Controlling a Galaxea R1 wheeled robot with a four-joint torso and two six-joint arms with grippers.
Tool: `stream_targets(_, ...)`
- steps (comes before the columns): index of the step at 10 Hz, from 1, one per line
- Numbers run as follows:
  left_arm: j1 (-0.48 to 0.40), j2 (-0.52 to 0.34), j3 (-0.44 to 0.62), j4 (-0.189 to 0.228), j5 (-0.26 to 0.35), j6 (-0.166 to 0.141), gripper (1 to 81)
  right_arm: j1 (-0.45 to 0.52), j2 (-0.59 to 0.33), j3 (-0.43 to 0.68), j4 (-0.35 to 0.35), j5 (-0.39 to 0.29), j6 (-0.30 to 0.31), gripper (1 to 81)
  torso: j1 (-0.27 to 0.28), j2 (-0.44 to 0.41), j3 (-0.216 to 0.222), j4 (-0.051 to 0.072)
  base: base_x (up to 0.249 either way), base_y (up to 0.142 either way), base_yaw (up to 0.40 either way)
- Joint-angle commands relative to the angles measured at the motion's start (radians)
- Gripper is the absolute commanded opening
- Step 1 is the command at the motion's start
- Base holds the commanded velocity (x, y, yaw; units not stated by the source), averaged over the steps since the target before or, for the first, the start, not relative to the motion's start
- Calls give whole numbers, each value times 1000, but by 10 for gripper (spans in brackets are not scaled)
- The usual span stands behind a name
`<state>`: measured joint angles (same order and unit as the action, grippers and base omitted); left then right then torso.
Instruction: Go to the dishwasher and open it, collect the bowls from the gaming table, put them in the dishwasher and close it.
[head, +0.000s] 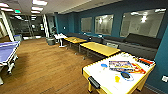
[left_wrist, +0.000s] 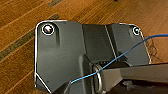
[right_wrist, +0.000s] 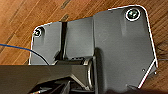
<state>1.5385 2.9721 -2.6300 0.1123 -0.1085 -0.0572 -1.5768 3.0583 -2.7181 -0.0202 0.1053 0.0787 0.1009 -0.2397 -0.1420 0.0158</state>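
Gaming table (head: 110, 80) ahead-right — two bowls (head: 104, 65) on it

You've got a glossy wood-plank floor (head: 47, 67) w/ light reflections. Gaming table (head: 105, 77): smooth white top, yellow wood edge. Square tables (head: 100, 48) look like matt yellow wood. Bowls (head: 127, 75) smooth blue, prob. plastic. Walls (head: 117, 18) matt teal.

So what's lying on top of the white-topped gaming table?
On the gaming table: two blue bowls, a yellow cup, a colourful flat box. Under the box stays hidden.
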Motion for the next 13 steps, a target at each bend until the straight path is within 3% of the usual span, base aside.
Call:
stream_targets(1,-48,-4,4,0,44,-1,811,45,0,8,-6,-50,0,811,0,0,0,0,157,0,0)
stream_targets(13,-48,-2,4,3,46,-1,811,48,1,6,-6,-50,0,811,-1,0,0,0,158,0,0)
